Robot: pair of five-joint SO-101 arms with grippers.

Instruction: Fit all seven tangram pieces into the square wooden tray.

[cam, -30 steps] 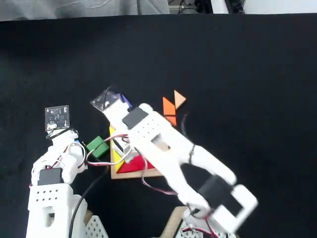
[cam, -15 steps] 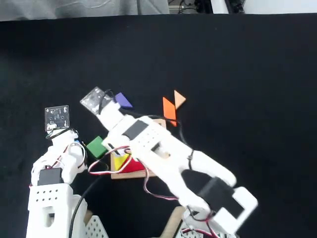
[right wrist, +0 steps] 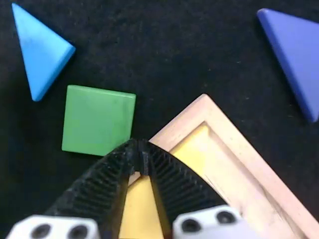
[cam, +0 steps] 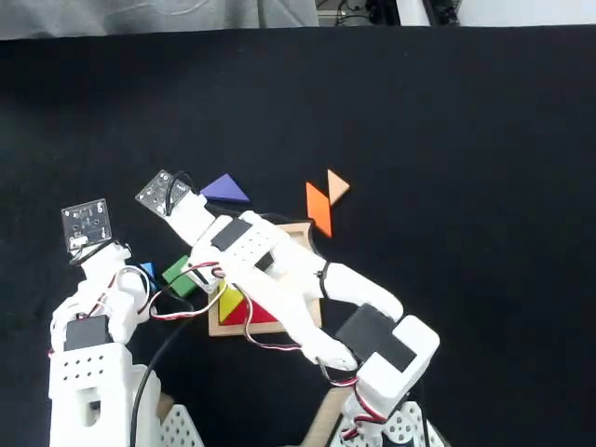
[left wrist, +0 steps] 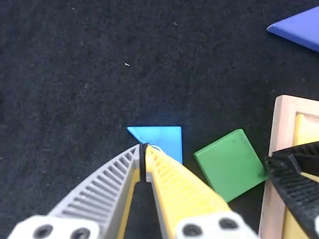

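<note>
Cloth, black, is covering the bench (cam: pixel 484 168). Nearest, the wooden tray (cam: pixel 216 328) is lying under the right arm, holding a yellow piece (cam: pixel 226 300) and a red piece (cam: pixel 250 314). Green square (cam: pixel 180 277) and light blue triangle (cam: pixel 147 271) are lying beside it. Dark blue triangle (cam: pixel 224 190) and two orange pieces (cam: pixel 318 209) are lying farther off. Grey fabric (cam: pixel 158 14) is hanging behind. Right gripper (right wrist: pixel 139 148) is hovering closed over the tray's corner. Left gripper (left wrist: pixel 144 149), closed and empty, is pointing at the light blue triangle's edge.

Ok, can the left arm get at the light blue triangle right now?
Probably yes. The left claw hangs shut right at the light blue triangle, with nothing between them; the green square lies apart beside it. The claw must open first.
</note>
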